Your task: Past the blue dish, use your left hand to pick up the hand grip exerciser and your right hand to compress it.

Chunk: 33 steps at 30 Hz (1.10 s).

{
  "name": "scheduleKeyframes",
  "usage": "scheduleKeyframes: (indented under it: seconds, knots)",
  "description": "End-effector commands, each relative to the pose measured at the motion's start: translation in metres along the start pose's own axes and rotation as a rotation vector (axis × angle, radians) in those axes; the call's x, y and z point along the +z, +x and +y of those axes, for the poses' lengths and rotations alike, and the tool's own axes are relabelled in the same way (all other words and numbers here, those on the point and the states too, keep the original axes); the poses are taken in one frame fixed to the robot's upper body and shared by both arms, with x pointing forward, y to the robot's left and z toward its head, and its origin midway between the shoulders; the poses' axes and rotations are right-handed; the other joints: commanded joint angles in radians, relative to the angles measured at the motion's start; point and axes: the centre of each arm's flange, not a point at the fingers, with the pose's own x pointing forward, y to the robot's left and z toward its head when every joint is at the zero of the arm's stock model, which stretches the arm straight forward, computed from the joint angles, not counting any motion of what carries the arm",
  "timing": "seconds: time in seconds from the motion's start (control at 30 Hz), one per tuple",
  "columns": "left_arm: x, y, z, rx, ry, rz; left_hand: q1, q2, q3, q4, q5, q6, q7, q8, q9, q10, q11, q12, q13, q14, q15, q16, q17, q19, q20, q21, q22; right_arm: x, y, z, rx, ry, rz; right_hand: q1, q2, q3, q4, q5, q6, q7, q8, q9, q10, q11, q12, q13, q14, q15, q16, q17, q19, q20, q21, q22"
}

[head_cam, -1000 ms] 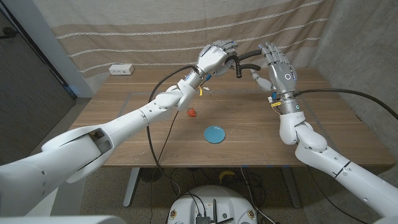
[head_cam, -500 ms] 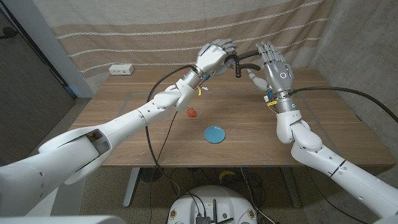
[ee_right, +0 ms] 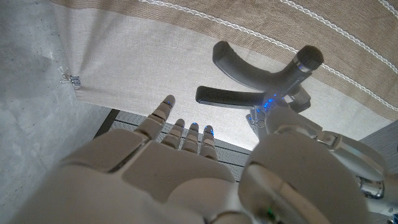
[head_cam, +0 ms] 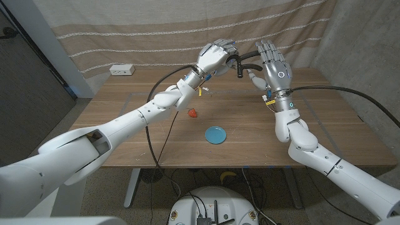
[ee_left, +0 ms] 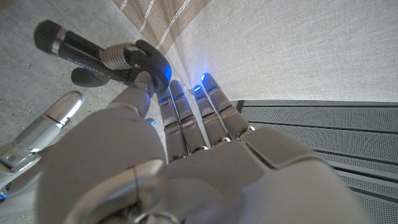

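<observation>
Nearest the robot, the round blue dish (head_cam: pixel 216 134) lies flat on the wooden table (head_cam: pixel 325 125), and a small red object (head_cam: pixel 193 113) sits on the boards just beyond it, toward the left arm. Farther beyond the dish, raised well above the tabletop, the left hand (head_cam: pixel 214 58) holds the black two-handled hand grip exerciser with a metal coil spring (head_cam: pixel 240 62); its fingers hold the spring end, and both handles stick out toward the right hand (head_cam: pixel 273 61). That right hand stands upright beside the handles with its fingers spread wide and nothing in them; whether a fingertip touches a handle I cannot tell.

The exerciser looks light and rigid, with padded handles that should not slip, but the spring will probably resist stiffly. The handles' outer ends look like the best place to squeeze, for leverage. Farthest beyond the dish, a white power strip (head_cam: pixel 122 70) lies at the table's back edge, before the striped curtain (head_cam: pixel 156 31).
</observation>
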Motion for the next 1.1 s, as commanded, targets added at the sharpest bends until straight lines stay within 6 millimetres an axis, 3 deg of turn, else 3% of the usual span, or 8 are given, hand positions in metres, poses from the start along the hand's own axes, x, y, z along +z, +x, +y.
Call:
scheduleKeyframes:
  seconds: [0.03, 0.3, 0.57, 0.7, 0.93, 1.03, 1.1]
  knots:
    - [0.005, 0.003, 0.004, -0.005, -0.02, -0.02, -0.018, 0.017, 0.041, 0.03, 0.007, 0.037, 0.014, 0.286, 0.306, 0.022, 0.006, 0.009, 0.008, 0.014, -0.128, 0.005, 0.003, 0.005, -0.003, 0.006, 0.001, -0.001, 0.003, 0.005, -0.016, -0.033, -0.001, 0.013, 0.004, -0.002, -0.001, -0.001, 0.001, 0.01, 0.009, 0.005, -0.004, -0.002, 0.007, 0.001, -0.005, -0.017, 0.006, 0.004, 0.008, 0.0, 0.005, 0.002]
    - [0.01, 0.003, 0.005, -0.025, -0.023, -0.043, -0.023, 0.018, 0.04, 0.031, 0.007, 0.031, 0.001, 0.289, 0.302, 0.038, 0.009, 0.014, 0.014, 0.039, -0.12, 0.013, 0.005, 0.006, -0.002, 0.011, 0.001, 0.001, 0.007, 0.005, -0.017, -0.03, -0.021, 0.027, 0.008, -0.002, -0.002, -0.001, 0.005, 0.01, 0.014, 0.005, -0.002, -0.008, 0.009, 0.001, -0.004, -0.024, 0.009, 0.005, 0.007, -0.01, 0.006, 0.002]
    - [0.013, 0.003, 0.007, -0.034, -0.03, -0.062, -0.031, 0.018, 0.043, 0.031, 0.007, 0.009, -0.028, 0.286, 0.288, 0.014, 0.003, 0.002, 0.022, 0.055, -0.108, 0.013, 0.007, 0.005, 0.0, 0.018, -0.001, 0.002, 0.008, 0.006, -0.019, -0.041, -0.031, 0.037, 0.009, -0.003, -0.002, -0.001, 0.006, 0.028, 0.016, 0.004, -0.001, 0.003, 0.011, 0.0, 0.0, -0.016, 0.013, 0.006, 0.014, 0.0, 0.009, 0.002]
    - [0.015, 0.004, 0.007, -0.033, -0.032, -0.077, -0.034, 0.019, 0.044, 0.031, 0.007, 0.007, -0.028, 0.288, 0.284, 0.024, 0.01, 0.005, 0.025, 0.064, -0.1, 0.015, 0.007, 0.004, 0.001, 0.02, -0.001, 0.003, 0.008, 0.006, -0.017, -0.048, -0.041, 0.041, 0.009, -0.004, -0.002, -0.001, 0.007, 0.029, 0.017, 0.004, 0.0, 0.006, 0.012, 0.0, 0.001, -0.014, 0.014, 0.006, 0.015, 0.0, 0.01, 0.002]
    - [0.018, 0.004, 0.009, -0.011, -0.003, -0.099, -0.041, 0.021, 0.045, 0.033, 0.008, 0.021, -0.018, 0.302, 0.272, 0.113, 0.035, 0.043, 0.037, 0.113, -0.096, 0.027, 0.01, 0.013, 0.003, 0.031, -0.003, 0.002, 0.011, 0.009, 0.033, -0.071, -0.04, 0.046, 0.007, -0.009, 0.001, -0.003, 0.005, 0.063, 0.017, 0.004, 0.001, 0.033, 0.013, 0.0, 0.008, 0.002, 0.019, 0.008, 0.018, 0.01, 0.011, 0.002]
    - [0.016, 0.003, 0.009, 0.003, 0.015, -0.093, -0.04, 0.02, 0.048, 0.03, 0.009, 0.027, -0.005, 0.31, 0.276, 0.121, 0.044, 0.048, 0.041, 0.113, -0.1, 0.023, 0.009, 0.013, 0.002, 0.033, -0.003, 0.0, 0.01, 0.011, 0.04, -0.075, -0.024, 0.044, 0.006, -0.012, 0.002, -0.004, 0.008, 0.064, 0.018, 0.004, 0.008, 0.035, 0.016, 0.001, 0.012, 0.002, 0.021, 0.008, 0.021, 0.013, 0.012, 0.002]
    - [0.015, 0.003, 0.008, 0.012, 0.033, -0.088, -0.041, 0.021, 0.048, 0.029, 0.01, 0.023, 0.0, 0.316, 0.281, 0.104, 0.032, 0.043, 0.044, 0.098, -0.108, 0.014, 0.01, 0.012, 0.0, 0.035, -0.003, -0.002, 0.009, 0.01, 0.038, -0.076, -0.009, 0.042, 0.006, -0.015, 0.004, -0.005, 0.012, 0.054, 0.019, 0.004, 0.012, 0.031, 0.017, 0.001, 0.015, 0.0, 0.023, 0.009, 0.022, 0.012, 0.012, 0.003]
